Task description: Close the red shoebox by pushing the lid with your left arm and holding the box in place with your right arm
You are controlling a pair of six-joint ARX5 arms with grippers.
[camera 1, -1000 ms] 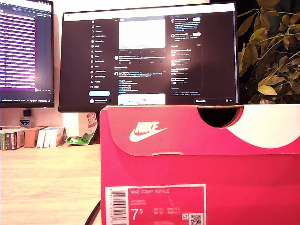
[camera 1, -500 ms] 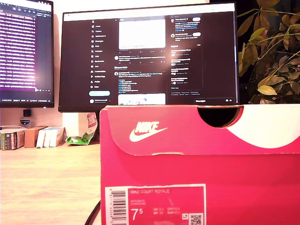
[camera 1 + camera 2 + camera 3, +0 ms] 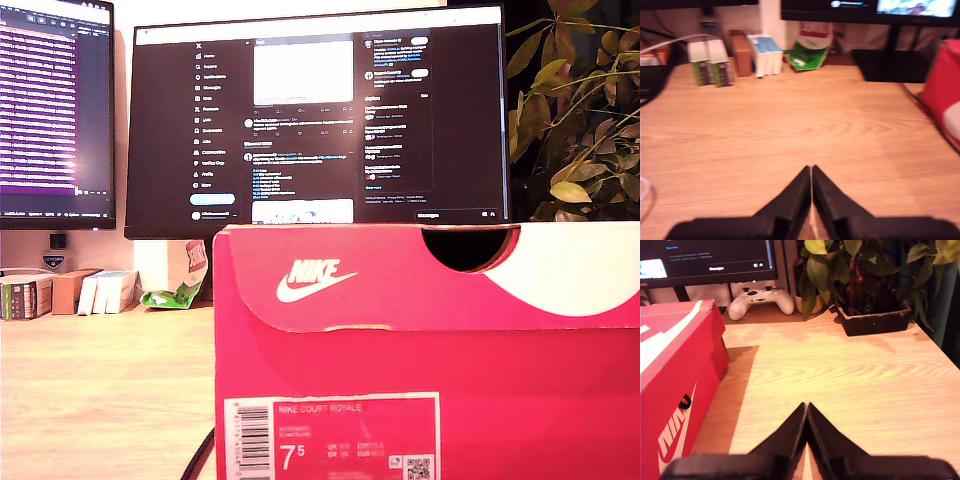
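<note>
1. You see the red cardboard shoebox [image 3: 430, 350] filling the lower part of the exterior view's right. Its lid [image 3: 400, 275], red with a white swoosh logo, lies flat down on the box, and a white size label [image 3: 330, 437] is on the end wall that faces the camera.
2. The shoebox stands on the light wooden desk [image 3: 100, 390], in front of the wide dark computer monitor [image 3: 315, 120].
3. My first gripper [image 3: 811, 172] is clenched: its two black fingers meet at the tips and nothing is between them. It hangs over bare desk wood, apart from the shoebox, of which only a red edge [image 3: 942, 95] shows in the first wrist view.
4. Beyond my first gripper you find a row of small cardboard packs [image 3: 737, 55] and a green crumpled wrapper [image 3: 807, 55] near the wall.
5. My second gripper [image 3: 806, 410] is also clenched, tips together and holding nothing. It is over the desk beside the long side wall of the shoebox [image 3: 675, 390], not touching it.
6. Farther from my second gripper there are a white game controller [image 3: 761, 301] and a green leafy plant in a dark square pot [image 3: 875, 317].
7. No arm shows in the exterior view.
</note>
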